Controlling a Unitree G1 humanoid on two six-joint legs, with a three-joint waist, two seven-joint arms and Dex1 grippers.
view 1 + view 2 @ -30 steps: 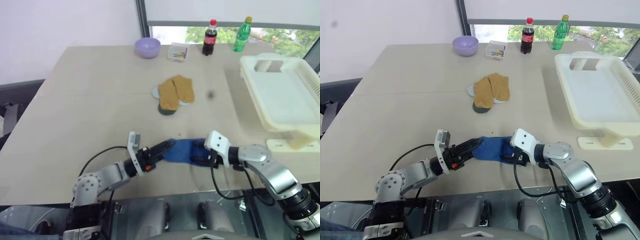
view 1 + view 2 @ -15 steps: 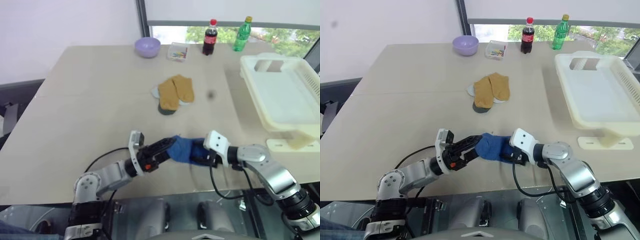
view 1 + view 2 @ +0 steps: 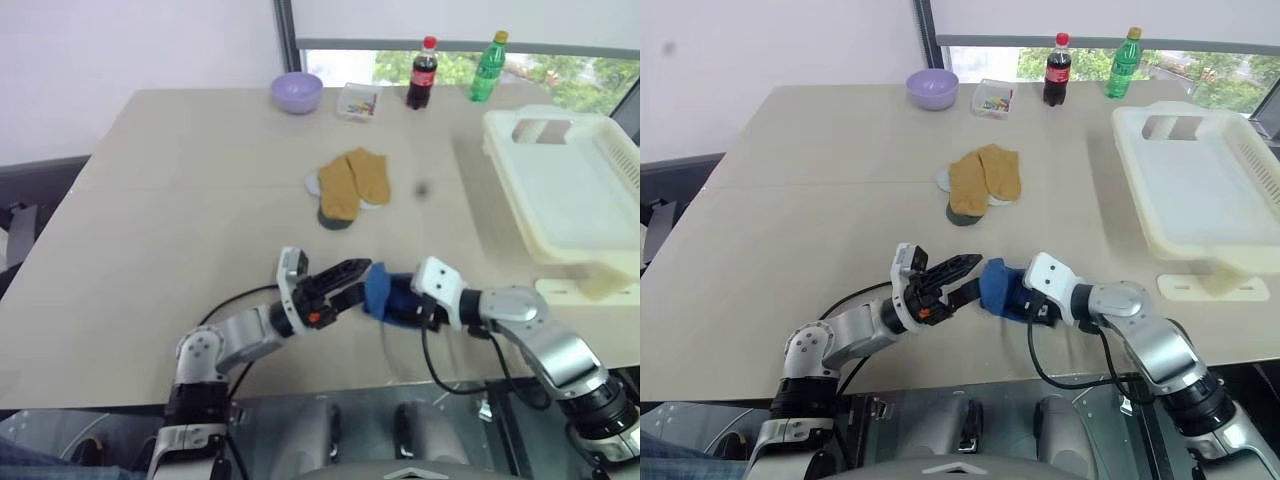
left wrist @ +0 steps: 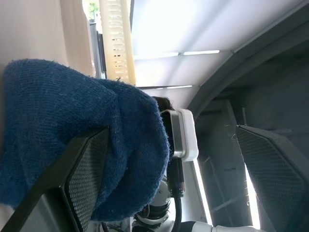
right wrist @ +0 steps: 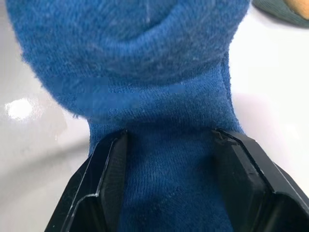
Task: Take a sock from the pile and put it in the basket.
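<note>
— Since a second ago our left pincer (image 3: 352,281) has been lifting and swinging toward the right one, and the blue sock (image 3: 385,296), which was lying stretched flat between the two, is now bunching into a thick lump at the near edge of the bench (image 3: 180,200).

— Agreed. We are holding the sock with the right pincer (image 5: 169,159), its two black fingers closed partway on the narrow neck of the fabric. The left pincer is standing wide open, one finger (image 4: 87,164) pressing against the side of the bundle, gripping nothing.

— So we are judging the step as gathering the sock up before carrying it. To do it well, we are thinking the left fingers should back off cleanly so the knit is not snagging, and the right grip should stay deep on the neck, since the loose end is hanging heavy.

— The sock is soft, fuzzy ribbed knit, rounded where it folds. The basket (image 3: 600,215) is hard cream plastic, shallow, with slatted sides and a cut-out handle hole, sitting well apart on the right side of the bench.

— And the pile (image 3: 350,185), mustard-brown socks over something grey, is lying flat near the middle, away from both pincers.
</note>
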